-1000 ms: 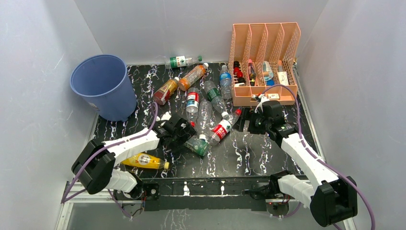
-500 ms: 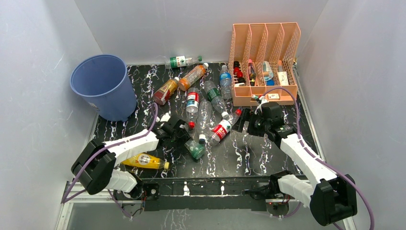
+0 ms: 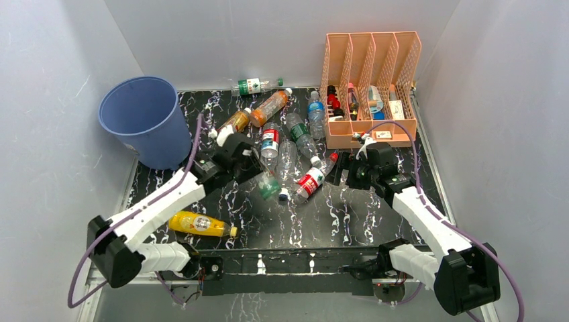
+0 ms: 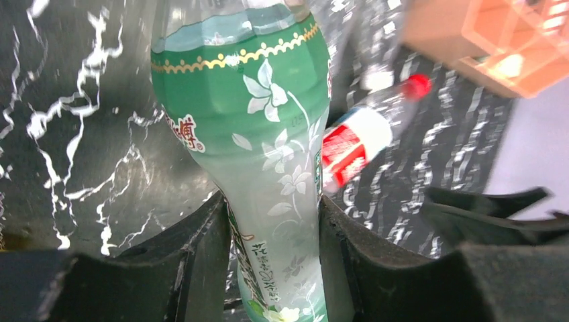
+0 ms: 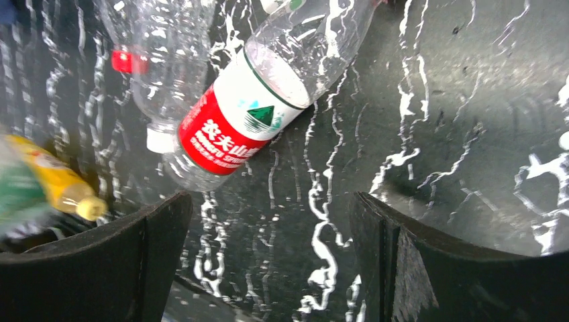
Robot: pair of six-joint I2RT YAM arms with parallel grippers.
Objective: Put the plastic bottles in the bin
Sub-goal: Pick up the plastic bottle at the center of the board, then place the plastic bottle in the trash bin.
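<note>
— Since a second ago, the left gripper (image 3: 258, 176) has gone up and back, lifting the clear plastic bottle with the green flowery label (image 4: 265, 134) off the black white-veined surface (image 3: 362, 215).
— Is it held tight?
— Yes. Both black fingers (image 4: 201, 261) press the bottle's narrow part, one on each side.
— Where is the round blue plastic bin (image 3: 151, 137)?
— It stands in the far left corner, near that gripper but not touching it.
— And the right gripper (image 5: 268, 221)?
— Its fingers are wide apart and hold nothing. It hangs just by the clear bottle with the red label (image 5: 231, 127), which lies on the surface.
— And the other plastic bottles (image 3: 290, 144)?
— Most lie in a heap between the bin and the peach slotted organizer (image 3: 370, 87). One yellow bottle (image 3: 200, 224) lies alone near the front edge.
</note>
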